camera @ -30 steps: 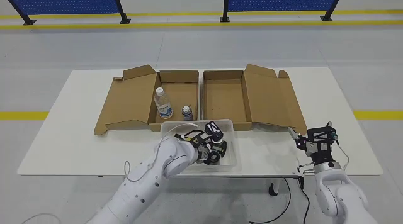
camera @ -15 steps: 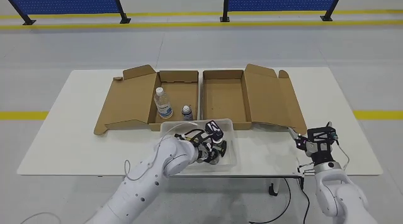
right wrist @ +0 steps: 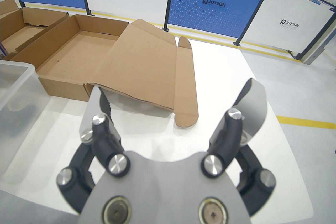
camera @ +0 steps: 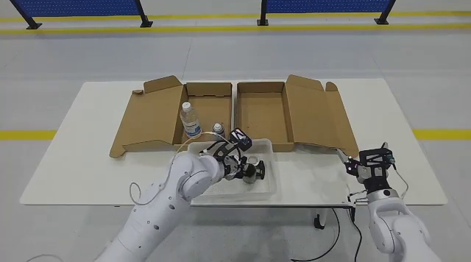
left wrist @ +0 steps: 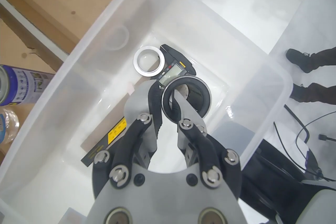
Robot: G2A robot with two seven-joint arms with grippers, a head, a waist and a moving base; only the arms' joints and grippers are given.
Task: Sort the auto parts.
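Note:
My left gripper (left wrist: 166,97) is shut on a black hollow cylinder (left wrist: 200,95), one finger inside the cylinder and one outside, and holds it above the floor of the clear plastic bin (left wrist: 210,9). Below it in the bin lie a silver ring (left wrist: 149,63) and a digital caliper (left wrist: 174,70). In the top view the left gripper (camera: 247,166) hangs over the bin (camera: 271,185) with the hollow cylinder (camera: 255,169). My right gripper (right wrist: 174,96) is open and holds nothing; it stands at the table's front right corner (camera: 370,161).
Two open cardboard boxes stand behind the bin. The left box (camera: 210,107) holds a water bottle (camera: 190,120) and a spray can (camera: 218,129); the right box (camera: 261,118) shows a bare floor. Its flap (right wrist: 147,70) lies toward the right gripper.
The left gripper has risen from the bottom of the bin with the hollow cylinder in it and shifted toward the boxes. The right arm has kept still.

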